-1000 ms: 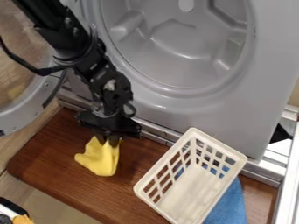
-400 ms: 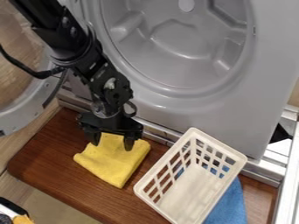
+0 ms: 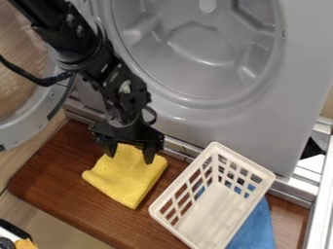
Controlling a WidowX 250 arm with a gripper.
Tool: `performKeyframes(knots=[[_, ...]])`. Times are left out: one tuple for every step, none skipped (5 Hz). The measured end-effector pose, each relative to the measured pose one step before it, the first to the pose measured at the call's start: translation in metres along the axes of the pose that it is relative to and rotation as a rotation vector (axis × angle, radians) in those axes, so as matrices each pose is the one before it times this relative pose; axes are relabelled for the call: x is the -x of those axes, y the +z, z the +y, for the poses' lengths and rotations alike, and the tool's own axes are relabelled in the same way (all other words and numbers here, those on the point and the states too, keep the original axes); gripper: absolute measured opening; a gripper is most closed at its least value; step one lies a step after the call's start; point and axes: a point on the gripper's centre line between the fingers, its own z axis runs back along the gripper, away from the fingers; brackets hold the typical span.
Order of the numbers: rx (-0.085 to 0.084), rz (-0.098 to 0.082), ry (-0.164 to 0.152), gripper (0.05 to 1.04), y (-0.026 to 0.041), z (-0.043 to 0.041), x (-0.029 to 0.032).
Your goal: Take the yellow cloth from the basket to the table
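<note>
Yellow folded cloth (image 3: 123, 182) lies on the reddish-brown wooden tabletop (image 3: 71, 194), in front of the grey washing machine (image 3: 201, 119) and outside the cream openwork plastic basket (image 3: 211, 209), which stands in front of the machine too, farther right in view. The black two-finger gripper (image 3: 130, 157) hangs over the cloth's machine-side end, its fingers spread wide and clamping nothing. Most of the cloth extends from there away from the machine. Placement looks finished; the gripper should probably rise clear, without dragging the fabric.
</note>
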Motion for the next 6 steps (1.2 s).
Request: performKeyframes(knots=[[0.0291,-0.0003,-0.0021,1.001,0.01156,-0.00662,-0.00225],[0.0204,-0.0039,-0.0201,1.001,0.02147,-0.00571,-0.01255],[-0.0012,-0.0056,-0.0295,1.001,0.02392,-0.00729,-0.00958],[0.0014,-0.0029,0.0018,1.001,0.00118,-0.00058,-0.00103],[-0.0017,0.0013,0.0001,1.001,-0.00002,0.00062,0.00016],[0.0,0.0,0.0,1.001,0.0,0.0,0.0]])
